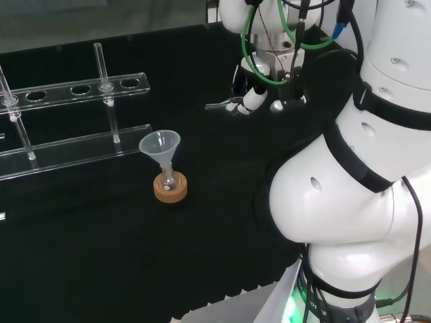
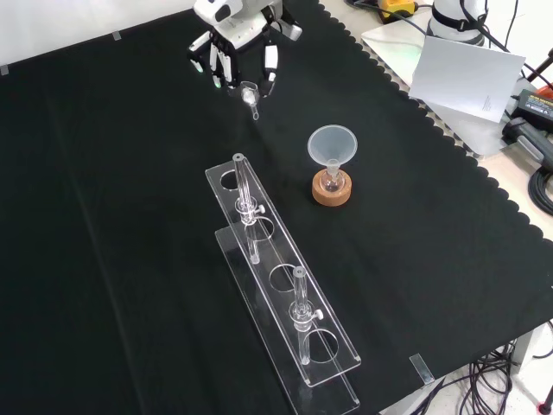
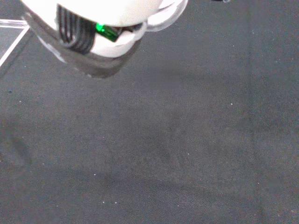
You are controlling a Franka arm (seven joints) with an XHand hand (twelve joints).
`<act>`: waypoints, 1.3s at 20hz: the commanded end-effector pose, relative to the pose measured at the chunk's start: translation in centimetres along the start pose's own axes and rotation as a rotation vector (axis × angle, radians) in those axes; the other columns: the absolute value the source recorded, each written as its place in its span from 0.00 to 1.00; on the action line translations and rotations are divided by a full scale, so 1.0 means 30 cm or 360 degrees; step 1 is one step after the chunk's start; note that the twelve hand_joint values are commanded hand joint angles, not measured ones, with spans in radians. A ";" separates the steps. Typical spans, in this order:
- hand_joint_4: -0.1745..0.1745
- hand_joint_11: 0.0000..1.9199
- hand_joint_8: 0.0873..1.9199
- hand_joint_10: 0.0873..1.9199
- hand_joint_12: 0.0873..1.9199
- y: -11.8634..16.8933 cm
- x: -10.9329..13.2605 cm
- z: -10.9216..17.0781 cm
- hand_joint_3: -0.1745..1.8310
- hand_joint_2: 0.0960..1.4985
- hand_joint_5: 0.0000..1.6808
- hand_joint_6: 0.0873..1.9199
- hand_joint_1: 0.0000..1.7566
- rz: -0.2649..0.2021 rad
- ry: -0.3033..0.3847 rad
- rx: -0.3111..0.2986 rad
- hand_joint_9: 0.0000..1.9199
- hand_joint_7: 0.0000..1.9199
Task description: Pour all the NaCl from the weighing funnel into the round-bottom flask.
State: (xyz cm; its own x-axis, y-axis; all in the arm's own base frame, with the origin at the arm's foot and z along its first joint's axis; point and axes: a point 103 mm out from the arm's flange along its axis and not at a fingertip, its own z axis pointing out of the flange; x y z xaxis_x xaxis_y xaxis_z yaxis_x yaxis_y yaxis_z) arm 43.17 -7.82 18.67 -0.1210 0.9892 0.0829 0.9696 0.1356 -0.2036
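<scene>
A small round-bottom flask (image 1: 169, 182) (image 2: 331, 181) stands on a cork ring (image 1: 170, 191) (image 2: 333, 194) in the middle of the black cloth. A clear plastic funnel (image 1: 160, 145) (image 2: 333, 144) sits in its neck. In the head view the hand (image 1: 256, 91) hovers above the cloth to the right of the flask and farther back. Its fingers curl round a small clear weighing funnel (image 1: 222, 105) (image 2: 251, 93), whose spout sticks out toward the flask. The front view has the hand (image 2: 235, 39) at the top edge. What the weighing funnel holds I cannot make out. The hand (image 3: 107, 18) is a white blur in the wrist view.
A clear acrylic test-tube rack (image 1: 77, 145) (image 2: 285, 285) with two tubes stands left of the flask in the head view and nearer the camera in the front view. Its corner (image 3: 11, 35) shows in the wrist view. White paper (image 2: 467, 73) lies beyond the cloth's scalloped edge.
</scene>
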 end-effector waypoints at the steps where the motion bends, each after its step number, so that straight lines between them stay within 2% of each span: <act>1: 1.00 0.00 0.03 0.08 0.80 -0.024 0.021 -0.060 0.29 0.45 0.89 0.03 0.64 -0.0026 -0.0013 -0.0015 0.53 0.85; 6: 1.00 0.00 0.03 0.08 0.79 -0.038 0.039 -0.074 0.29 0.45 0.89 0.03 0.64 -0.0023 -0.0017 -0.0031 0.53 0.85; 13: 1.00 0.00 0.03 0.08 0.79 -0.088 0.116 -0.108 0.29 0.45 0.88 0.03 0.64 -0.0044 -0.0036 -0.0042 0.53 0.84; 23: 1.00 0.01 0.02 0.08 0.80 -0.164 0.176 -0.140 0.27 0.47 0.88 0.04 0.64 -0.0055 -0.0033 -0.0050 0.53 0.84; 26: 1.00 0.01 0.02 0.08 0.80 -0.183 0.211 -0.137 0.27 0.47 0.87 0.04 0.64 -0.0087 -0.0043 -0.0038 0.53 0.84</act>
State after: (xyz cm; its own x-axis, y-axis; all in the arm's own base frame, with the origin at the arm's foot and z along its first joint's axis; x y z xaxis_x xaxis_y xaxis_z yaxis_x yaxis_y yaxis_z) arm 39.18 -3.89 24.22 -0.1633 0.9845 0.0646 0.9718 0.1718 -0.1618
